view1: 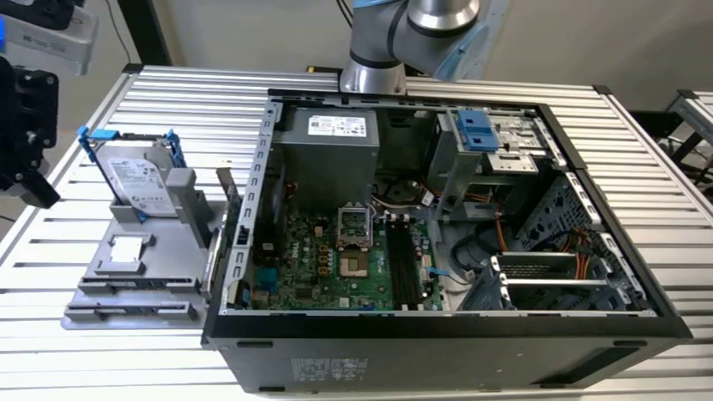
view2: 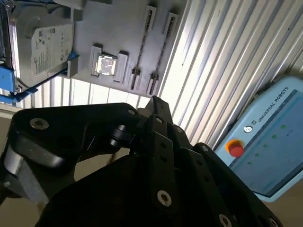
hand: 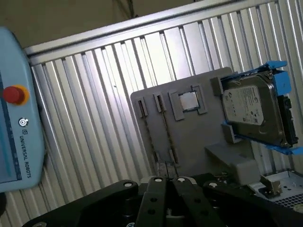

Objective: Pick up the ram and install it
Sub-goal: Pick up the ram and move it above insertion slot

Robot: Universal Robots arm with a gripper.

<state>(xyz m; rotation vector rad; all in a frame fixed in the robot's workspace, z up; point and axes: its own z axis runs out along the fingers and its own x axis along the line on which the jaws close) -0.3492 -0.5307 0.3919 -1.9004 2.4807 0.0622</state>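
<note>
**Claw closed and empty beside the parts fixture; ram in the fixture**

In the exterior view an open black desktop computer case [view1: 446,355] lies on its side on a ribbed aluminium table [view1: 189,92]; its green motherboard [view1: 323,267] faces up, with the long black memory slots [view1: 403,263] near the middle; the grey-and-blue robot arm [view1: 412,33] rises behind the case. At the exterior view's left sits a flat grey plastic fixture [view1: 167,267]; it carries a white-labelled hard drive in a blue bracket [view1: 139,180], propped upright, and a small square silver processor chip [view1: 128,246]. The black gripper [view1: 33,188] hangs at the far left edge, clear of the fixture.

In the second wrist view the gripper [view2: 154,101] looks onto the fixture [view2: 120,33]; its finger links run side by side to one tip, drawn together with nothing between them; a pale blue pendant with a red button [view2: 265,151] lies on the table.

In the first wrist view the gripper [hand: 165,179] is likewise closed; beyond its tip the ram [hand: 168,133] seems to be a thin dark strip on edge between two clips of the fixture [hand: 199,137]; a like strip [hand: 148,135] runs just beside it, and I cannot tell the two apart.
</note>
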